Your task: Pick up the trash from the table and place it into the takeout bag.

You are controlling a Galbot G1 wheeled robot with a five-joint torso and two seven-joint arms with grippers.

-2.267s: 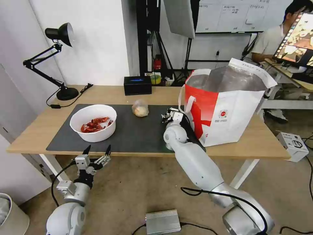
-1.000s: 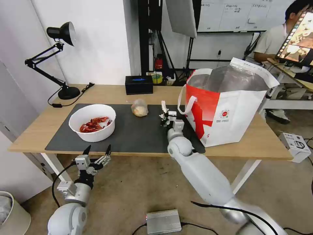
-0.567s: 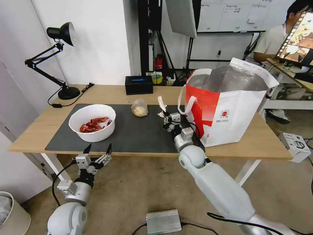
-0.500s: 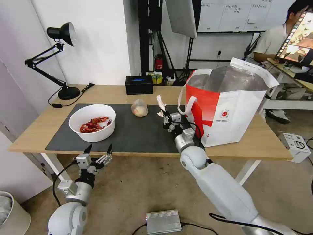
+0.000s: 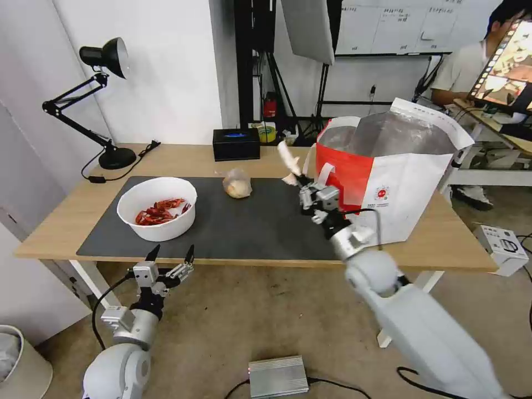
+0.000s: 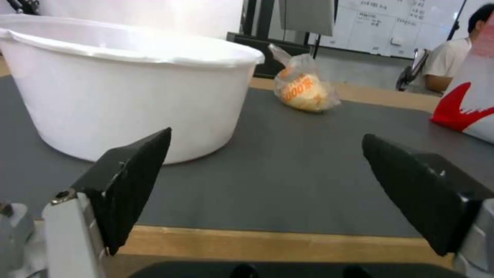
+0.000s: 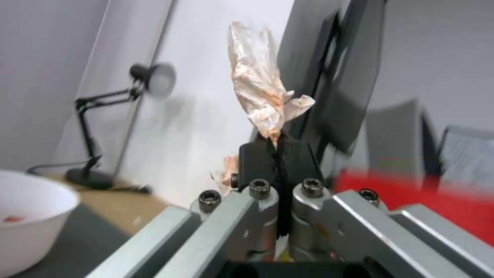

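Head view: the right gripper (image 5: 302, 182) is held above the table (image 5: 183, 156), just left of the takeout bag (image 5: 388, 177), and is clamped on a crumpled white tissue (image 5: 288, 159) that sticks up from the closed fingertips. In the right wrist view the tissue (image 7: 263, 100) is seen pinched at its lower end between the black pads (image 7: 257, 158), with faint orange staining on the paper. The tissue is judged very light, soft and easily torn or slipped; a pinch low on the bunched part, as is used now, seems the soundest hold, and a loose upper flap may catch on the bag's rim or its white loop handle (image 5: 311, 166).

On the dark grey mat (image 5: 249, 227) are left the white round bowl of crayfish shells (image 5: 158, 208) at the left and a small clear bag with a beige lump (image 5: 237, 184) farther back. The left gripper (image 5: 169, 257) is parked just in front of the table's near edge, its fingers spread wide, as is also seen in the left wrist view (image 6: 268, 185).
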